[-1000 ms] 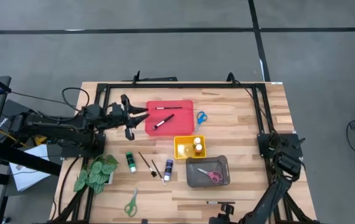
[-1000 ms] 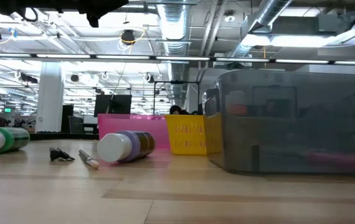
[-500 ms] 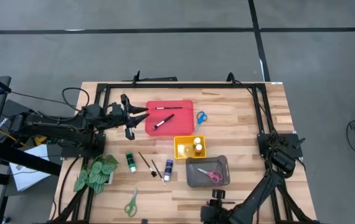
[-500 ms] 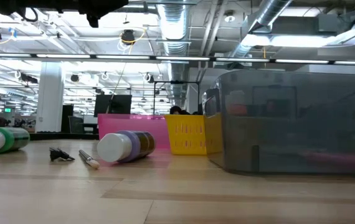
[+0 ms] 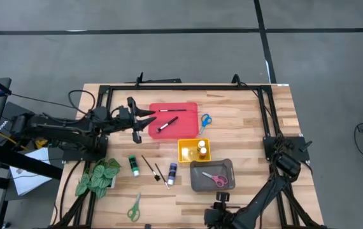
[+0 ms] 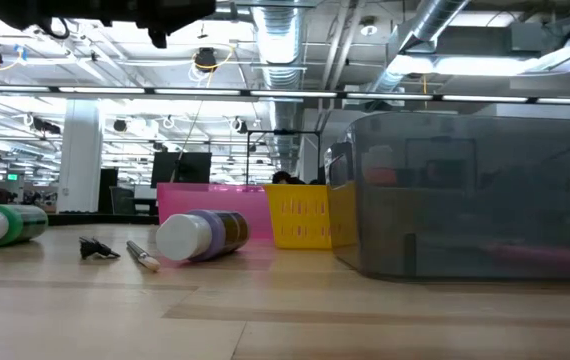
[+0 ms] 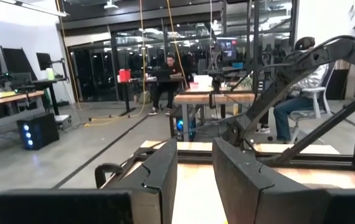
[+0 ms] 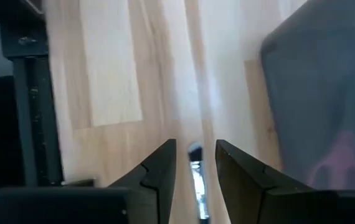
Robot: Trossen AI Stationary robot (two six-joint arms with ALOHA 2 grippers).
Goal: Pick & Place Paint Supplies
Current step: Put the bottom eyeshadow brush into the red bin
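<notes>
left pincer (image 5: 138, 118) shifted toward red tray (image 5: 188, 127) | right pincer (image 5: 221, 205) shifted toward gray tray

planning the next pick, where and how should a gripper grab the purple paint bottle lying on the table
Grip the purple paint bottle across the middle of its barrel, coming straight down from above. It lies flat on the bare table, its long axis running front to back, so fingers should close on its left and right flanks. A thin paintbrush lies close on its left, so probably keep the opening narrow.

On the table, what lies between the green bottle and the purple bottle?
In the high view, two brushes lie on the wood between the green bottle and the purple bottle.
</notes>
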